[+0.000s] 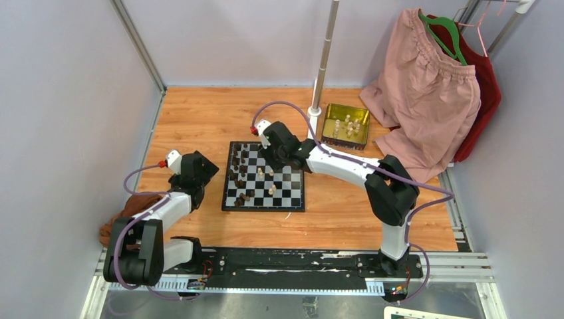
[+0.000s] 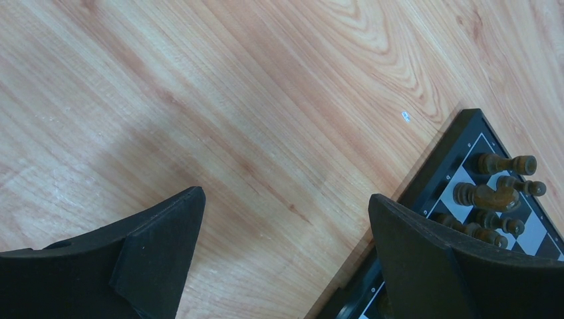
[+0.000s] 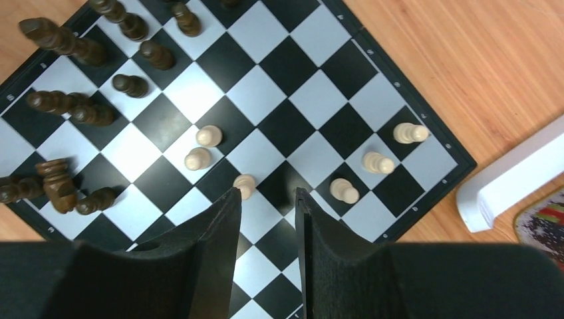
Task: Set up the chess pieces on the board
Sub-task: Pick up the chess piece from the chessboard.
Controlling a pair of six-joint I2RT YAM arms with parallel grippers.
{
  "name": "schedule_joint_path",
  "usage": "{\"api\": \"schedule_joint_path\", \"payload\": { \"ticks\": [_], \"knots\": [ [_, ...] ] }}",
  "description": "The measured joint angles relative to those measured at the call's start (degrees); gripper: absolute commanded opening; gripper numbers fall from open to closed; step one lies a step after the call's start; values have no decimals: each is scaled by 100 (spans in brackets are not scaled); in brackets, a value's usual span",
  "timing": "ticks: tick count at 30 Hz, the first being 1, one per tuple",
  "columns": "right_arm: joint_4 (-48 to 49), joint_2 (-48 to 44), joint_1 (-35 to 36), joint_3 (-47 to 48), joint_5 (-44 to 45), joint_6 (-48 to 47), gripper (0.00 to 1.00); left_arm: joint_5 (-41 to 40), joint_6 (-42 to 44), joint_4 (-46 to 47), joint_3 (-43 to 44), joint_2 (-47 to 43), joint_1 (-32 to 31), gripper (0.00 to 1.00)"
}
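Right gripper [image 3: 268, 194] over board [image 3: 312, 100], jaws slightly spread, empty, beside cream pawn [image 3: 245, 185]. Left gripper [image 2: 286, 199] spread wide, left of board.

Chess pieces [image 1: 259, 171] sit on the board [image 1: 293, 200] — tin [image 1: 343, 143] behind, rightward.

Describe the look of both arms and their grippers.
Left arm and right arm: white links, black joint housings, a purple cable looping along each, a red plug by the white wrist camera. Left gripper and right gripper have black wedge-shaped fingers.
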Motion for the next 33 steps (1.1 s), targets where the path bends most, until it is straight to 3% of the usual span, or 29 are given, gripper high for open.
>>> {"api": "schedule_joint_path", "payload": {
  "ticks": [27, 31, 33],
  "knots": [
    [-133, 608, 92, 96, -577, -66, 39, -4, 2, 83, -52, 0, 0, 100],
    [-129, 673, 92, 138, -577, -66, 35, -4, 4, 85, -52, 0, 0, 100],
    [-122, 723, 92, 162, -581, -68, 27, -2, 4, 85, -52, 0, 0, 100]
  ]
}}
